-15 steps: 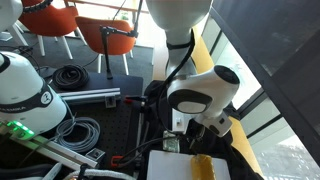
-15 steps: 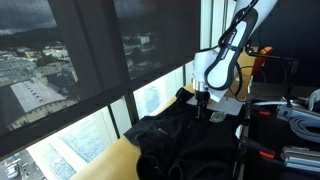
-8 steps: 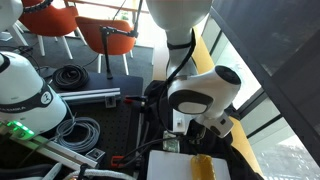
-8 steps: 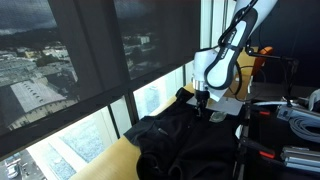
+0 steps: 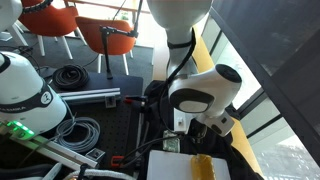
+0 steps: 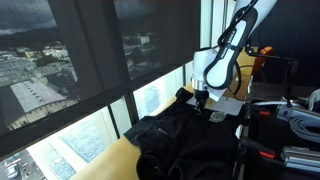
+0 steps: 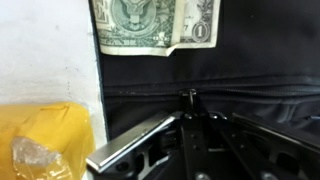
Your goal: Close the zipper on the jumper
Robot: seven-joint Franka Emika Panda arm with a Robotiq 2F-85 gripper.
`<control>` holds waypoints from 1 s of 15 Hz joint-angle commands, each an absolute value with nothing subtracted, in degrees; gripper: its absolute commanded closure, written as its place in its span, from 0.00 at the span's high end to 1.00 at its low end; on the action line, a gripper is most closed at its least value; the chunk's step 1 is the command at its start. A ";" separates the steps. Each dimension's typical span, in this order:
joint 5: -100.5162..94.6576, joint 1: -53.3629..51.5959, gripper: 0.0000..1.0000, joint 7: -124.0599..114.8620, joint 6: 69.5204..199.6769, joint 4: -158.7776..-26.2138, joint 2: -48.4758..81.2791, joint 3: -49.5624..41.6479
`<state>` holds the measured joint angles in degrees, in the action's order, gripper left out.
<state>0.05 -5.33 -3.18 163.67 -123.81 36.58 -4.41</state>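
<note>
So the setup is a yellow table (image 6: 108, 160) pushed right up against a big window (image 6: 60, 60) with a dark cloudy town outside. In an exterior view there are orange chairs (image 5: 50, 20) in the upper left and black cable coils (image 5: 70, 75) on the dark worktop below them.

The jumper (image 6: 175, 135) is a black heap on that table, bottom centre in an exterior view. In the wrist view it fills most of the frame (image 7: 250, 65). The zipper (image 7: 260, 88) runs as a thin horizontal line across the middle. A dollar bill (image 7: 150, 25) lies on the fabric at the top edge, and a crinkly yellow bag (image 7: 40, 140) sits in the lower left on something white (image 7: 45, 60).

The gripper (image 7: 190, 118) comes in from the bottom centre of the wrist view, and its jaws are pinched pretty much together right at the zipper line, on what looks like the little pull tab. From outside it's pointing down onto the jumper (image 6: 203, 100).

Compared with half a second and a second ago, the jaws have closed, but honestly nothing else is different that I can spot: same arm pose, same cloth folds.
</note>
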 commanded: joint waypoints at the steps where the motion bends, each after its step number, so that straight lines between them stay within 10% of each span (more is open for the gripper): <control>1: -2.23 -7.87 0.01 -4.64 162.57 -123.51 35.86 -4.84; 15: -13.15 -24.38 0.01 -10.68 161.34 -124.61 33.82 -7.81</control>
<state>-10.76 -21.10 -7.91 162.93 -123.76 35.69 -7.42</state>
